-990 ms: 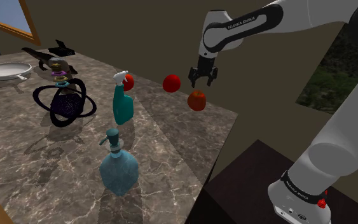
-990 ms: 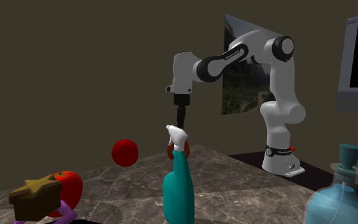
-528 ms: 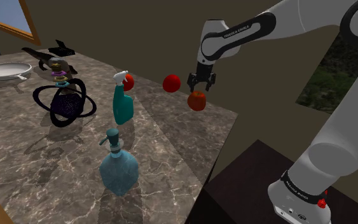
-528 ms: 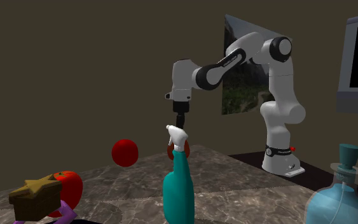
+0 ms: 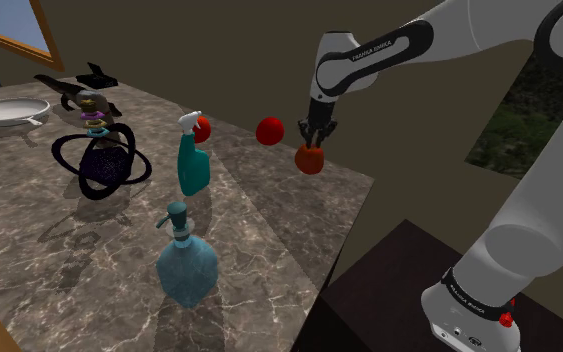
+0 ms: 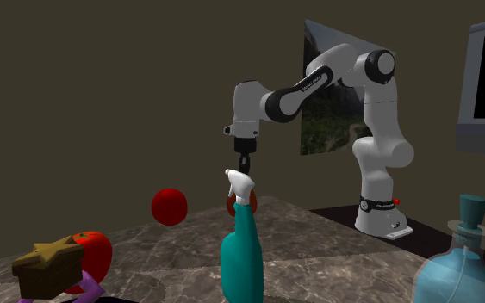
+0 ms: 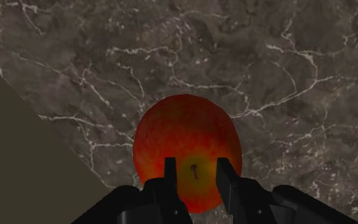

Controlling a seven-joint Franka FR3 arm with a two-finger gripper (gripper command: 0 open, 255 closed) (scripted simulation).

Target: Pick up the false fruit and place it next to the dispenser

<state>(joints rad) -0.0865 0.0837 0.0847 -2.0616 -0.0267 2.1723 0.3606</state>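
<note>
The gripper [image 5: 314, 141] is straight down on the red-orange apple [image 5: 309, 161], and the black fingers [image 7: 169, 173] are pinched onto its top either side of the stem. The apple sits on the marble counter [image 5: 269, 235], by the far edge near the corner beside the stand. The blue pump dispenser [image 5: 186, 268] stands well apart, towards the near edge.
</note>
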